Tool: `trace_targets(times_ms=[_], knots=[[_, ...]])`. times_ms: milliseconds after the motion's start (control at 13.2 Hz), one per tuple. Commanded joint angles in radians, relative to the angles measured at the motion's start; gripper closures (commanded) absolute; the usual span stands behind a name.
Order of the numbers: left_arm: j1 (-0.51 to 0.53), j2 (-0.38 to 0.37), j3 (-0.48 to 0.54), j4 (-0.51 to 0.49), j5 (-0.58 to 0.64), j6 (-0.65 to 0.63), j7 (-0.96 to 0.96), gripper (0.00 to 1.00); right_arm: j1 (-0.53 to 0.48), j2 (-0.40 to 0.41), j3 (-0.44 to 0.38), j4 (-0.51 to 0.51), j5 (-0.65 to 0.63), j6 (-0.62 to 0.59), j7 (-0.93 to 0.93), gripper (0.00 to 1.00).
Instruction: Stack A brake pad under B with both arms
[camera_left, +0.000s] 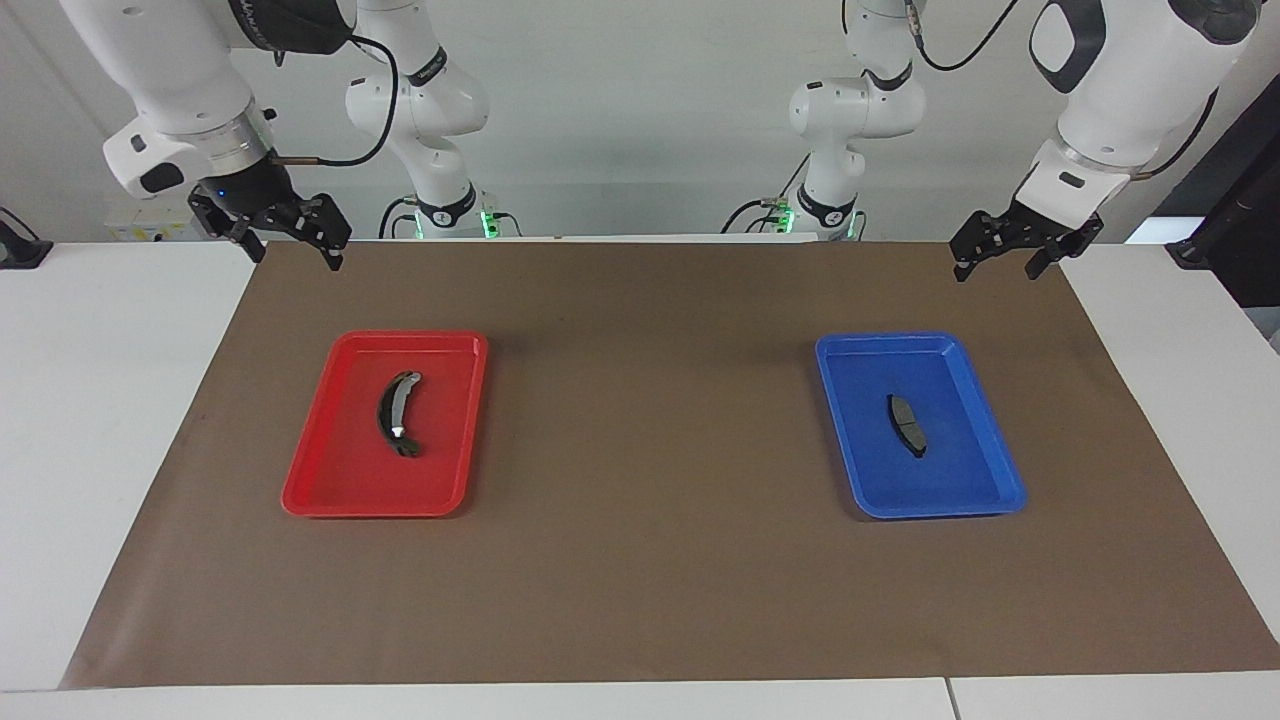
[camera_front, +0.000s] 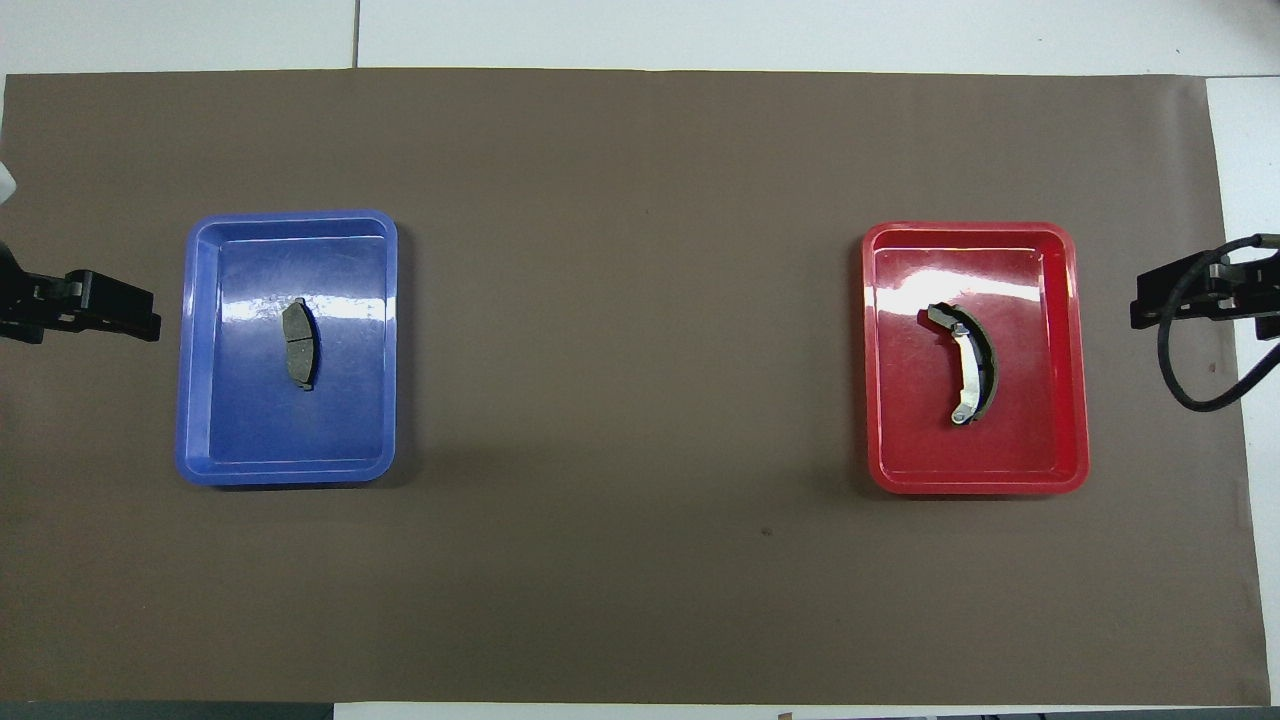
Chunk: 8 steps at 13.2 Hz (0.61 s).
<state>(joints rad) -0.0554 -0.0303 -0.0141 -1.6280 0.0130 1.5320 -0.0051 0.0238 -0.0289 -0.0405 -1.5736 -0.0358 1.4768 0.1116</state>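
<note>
On my screen both arms are glossy white rounded segments with grey-black caps at the joints and black rings at their bases, where small green lights glow. A silvery metal collar sits above the right claw, with a tiny blue light and a black cable looping off it. The left claw is black too, all angular links, under a white wrist.
</note>
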Motion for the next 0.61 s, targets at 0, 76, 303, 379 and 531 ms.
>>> trace_targets(times_ms=[0, 76, 303, 379, 531], knots=[[-0.001, 0.000, -0.004, 0.004, 0.008, -0.009, 0.005, 0.00, -0.007, -0.008, 0.001, -0.006, -0.004, 0.013, -0.018, 0.01], [-0.006, 0.000, -0.003, 0.004, 0.008, -0.010, 0.005, 0.00, -0.007, -0.008, 0.001, -0.006, -0.004, 0.013, -0.018, 0.01], [0.000, -0.017, -0.006, -0.051, -0.001, 0.066, 0.007, 0.01, -0.007, -0.008, 0.001, -0.006, -0.004, 0.013, -0.018, 0.01], [0.000, -0.032, -0.006, -0.099, -0.010, 0.127, 0.008, 0.01, -0.007, -0.008, 0.002, -0.006, -0.004, 0.013, -0.018, 0.01], [-0.004, -0.036, -0.006, -0.148, -0.010, 0.192, 0.007, 0.02, -0.007, -0.008, 0.002, -0.006, -0.004, 0.013, -0.020, 0.01]])
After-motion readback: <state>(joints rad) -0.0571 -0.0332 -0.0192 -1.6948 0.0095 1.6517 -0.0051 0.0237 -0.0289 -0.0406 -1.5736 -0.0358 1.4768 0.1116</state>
